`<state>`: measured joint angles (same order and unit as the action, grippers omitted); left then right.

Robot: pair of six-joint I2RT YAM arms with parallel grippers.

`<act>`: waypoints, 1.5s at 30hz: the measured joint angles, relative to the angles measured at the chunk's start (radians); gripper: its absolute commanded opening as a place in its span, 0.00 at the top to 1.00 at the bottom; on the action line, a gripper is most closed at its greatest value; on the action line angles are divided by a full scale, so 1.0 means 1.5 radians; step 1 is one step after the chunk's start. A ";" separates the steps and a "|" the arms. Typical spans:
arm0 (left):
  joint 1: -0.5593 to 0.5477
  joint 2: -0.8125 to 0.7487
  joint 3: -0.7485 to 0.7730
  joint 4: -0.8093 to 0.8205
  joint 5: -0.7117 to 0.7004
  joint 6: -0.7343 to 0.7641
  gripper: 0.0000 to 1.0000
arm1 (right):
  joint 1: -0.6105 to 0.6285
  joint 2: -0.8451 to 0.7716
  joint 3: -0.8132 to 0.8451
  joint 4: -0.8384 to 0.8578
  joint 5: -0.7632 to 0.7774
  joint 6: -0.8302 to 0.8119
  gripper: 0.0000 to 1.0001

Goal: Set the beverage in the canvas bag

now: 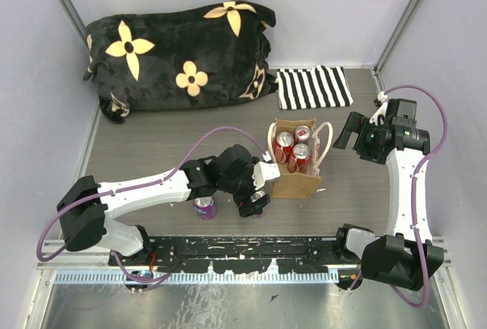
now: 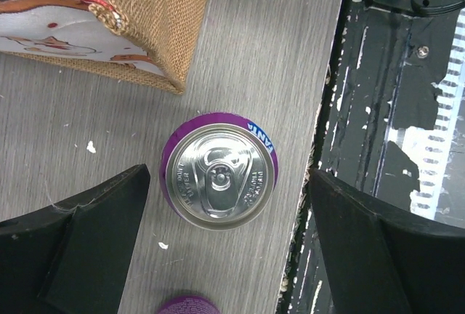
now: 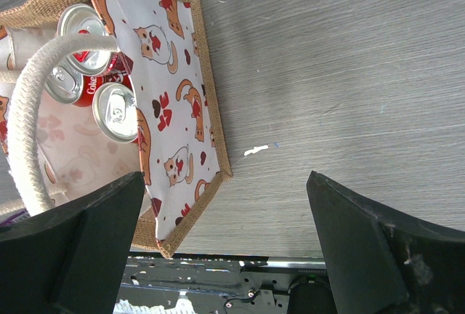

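Note:
The canvas bag (image 1: 298,180) stands upright mid-table with several red cans (image 1: 284,144) inside; it also shows in the right wrist view (image 3: 174,103) with its cream handle (image 3: 29,118). A purple can (image 2: 220,176) with a silver top stands on the table just beside the bag's corner (image 2: 149,23). My left gripper (image 2: 227,190) is open and hovers above this can, a finger on each side, not touching. A second purple can (image 1: 204,207) stands to the left. My right gripper (image 1: 351,132) is open and empty, above the table right of the bag.
A black plush cushion with yellow flowers (image 1: 179,51) lies at the back left. A black-and-white striped cloth (image 1: 313,87) lies at the back. The black mounting rail (image 1: 251,257) runs along the near edge, close to the purple can.

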<state>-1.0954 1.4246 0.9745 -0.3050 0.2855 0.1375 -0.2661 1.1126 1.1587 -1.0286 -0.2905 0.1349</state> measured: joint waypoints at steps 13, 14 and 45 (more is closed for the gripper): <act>-0.005 0.065 -0.006 0.026 -0.033 -0.003 0.26 | 0.000 0.000 0.000 0.000 0.000 0.000 0.00; -0.005 0.066 -0.006 0.027 -0.034 -0.003 0.34 | 0.000 0.000 0.000 0.000 0.000 0.000 0.00; 0.374 0.389 0.666 -0.149 -0.055 0.030 0.99 | 0.000 -0.003 -0.020 0.002 -0.014 0.003 0.00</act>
<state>-0.5350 2.0087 1.9732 -0.5285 0.2028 0.1829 -0.2661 1.1084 1.1286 -1.0252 -0.3119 0.1390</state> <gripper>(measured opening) 0.689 0.999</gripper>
